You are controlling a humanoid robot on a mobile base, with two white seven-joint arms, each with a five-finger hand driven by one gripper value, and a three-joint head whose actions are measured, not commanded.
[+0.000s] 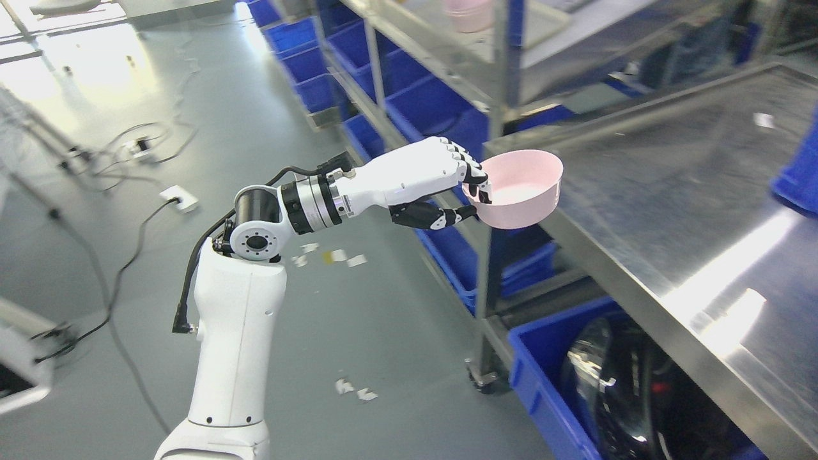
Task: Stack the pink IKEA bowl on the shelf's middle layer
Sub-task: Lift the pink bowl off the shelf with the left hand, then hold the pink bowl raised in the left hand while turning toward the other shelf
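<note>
My left hand (pixel 471 191) is shut on the near rim of a pink bowl (pixel 521 188), fingers over the rim and thumb under it. The bowl is upright and held in the air at the left edge of a steel table (pixel 690 191), beside a shelf post (pixel 495 128). A second pink bowl (pixel 470 14) stands on a steel shelf layer (pixel 447 51) at the top of the view, partly cut off by the frame. My right arm does not show.
Blue bins (pixel 422 102) fill the lower shelf rows along the aisle. A blue bin with a black object (pixel 613 383) sits under the table. Cables (pixel 128 255) and paper scraps (pixel 339 259) lie on the grey floor at left.
</note>
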